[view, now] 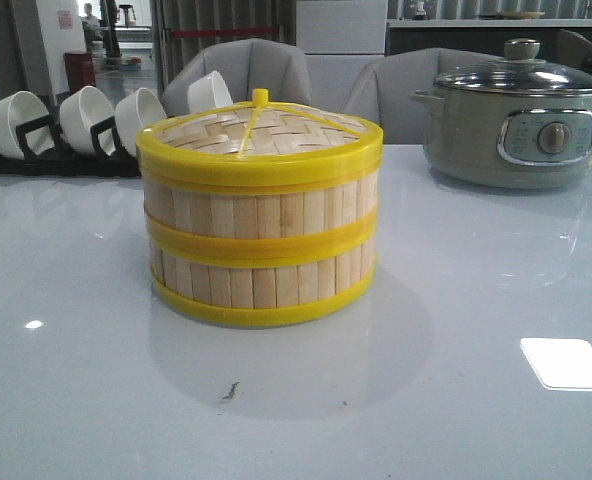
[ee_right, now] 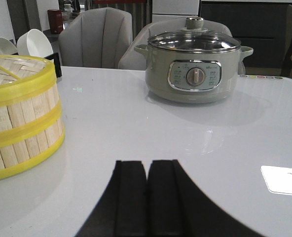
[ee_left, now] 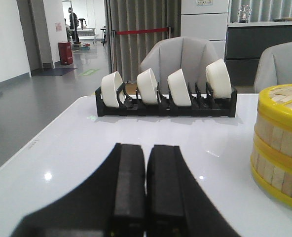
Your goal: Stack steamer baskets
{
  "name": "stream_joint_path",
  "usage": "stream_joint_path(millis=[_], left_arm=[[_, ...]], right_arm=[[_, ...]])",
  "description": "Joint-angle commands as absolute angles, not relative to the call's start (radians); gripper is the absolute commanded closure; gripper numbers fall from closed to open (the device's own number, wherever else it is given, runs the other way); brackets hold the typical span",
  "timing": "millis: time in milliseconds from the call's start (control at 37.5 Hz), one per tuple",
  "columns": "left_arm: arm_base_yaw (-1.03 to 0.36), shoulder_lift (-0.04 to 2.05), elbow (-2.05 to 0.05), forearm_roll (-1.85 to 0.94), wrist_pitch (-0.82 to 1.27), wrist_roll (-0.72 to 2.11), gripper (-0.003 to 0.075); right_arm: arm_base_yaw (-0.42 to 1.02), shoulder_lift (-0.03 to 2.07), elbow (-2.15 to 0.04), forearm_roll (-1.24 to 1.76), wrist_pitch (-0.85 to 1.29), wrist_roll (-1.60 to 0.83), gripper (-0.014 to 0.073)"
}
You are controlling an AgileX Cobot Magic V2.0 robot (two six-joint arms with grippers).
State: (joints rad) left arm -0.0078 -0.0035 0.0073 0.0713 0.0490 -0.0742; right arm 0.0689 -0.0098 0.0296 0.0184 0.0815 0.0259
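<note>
At the middle of the tabletop (view: 96, 400) I see the steamer baskets (view: 260, 250) already one on the other, rims flush, with the woven lid (view: 259, 130) seated on the upper one; the stack stands upright, its axis vertical, so being round it offers no preferred side to come at; I judge the stacking itself done, or very nearly so. From my left claw (ee_left: 146, 190) the stack lies forward and off to the right, only its near edge showing in that wrist view; from my right claw (ee_right: 147, 195) it lies forward and off to the left; so it sits between the two arms, and I cannot tell which is nearer. Both claws have their fingers pressed together on nothing, low over the tabletop and well apart from the bamboo. Beyond the stack, the bowl rack (ee_left: 165, 101) stands on the far left; the grey electric pot (view: 516, 125) on the far right; neither touches the baskets; a bright reflection patch (view: 568, 363) lies on the right.
</note>
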Motion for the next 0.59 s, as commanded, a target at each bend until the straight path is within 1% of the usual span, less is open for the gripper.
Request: stream_joint_path(millis=[0,213,560], left_arm=[[-0.006,-0.017,0.007,0.071,-0.028,-0.071,0.0633],[-0.006,-0.017,0.007,0.071,-0.028,-0.071,0.0633],[-0.006,-0.017,0.007,0.071,-0.028,-0.071,0.0633]], right_arm=[[0.070,-0.031,0.016,0.031,0.000,0.028,0.0539],[0.070,-0.031,0.016,0.143,0.000,-0.035,0.0539],[0.070,-0.031,0.016,0.146,0.000,-0.039,0.0539]])
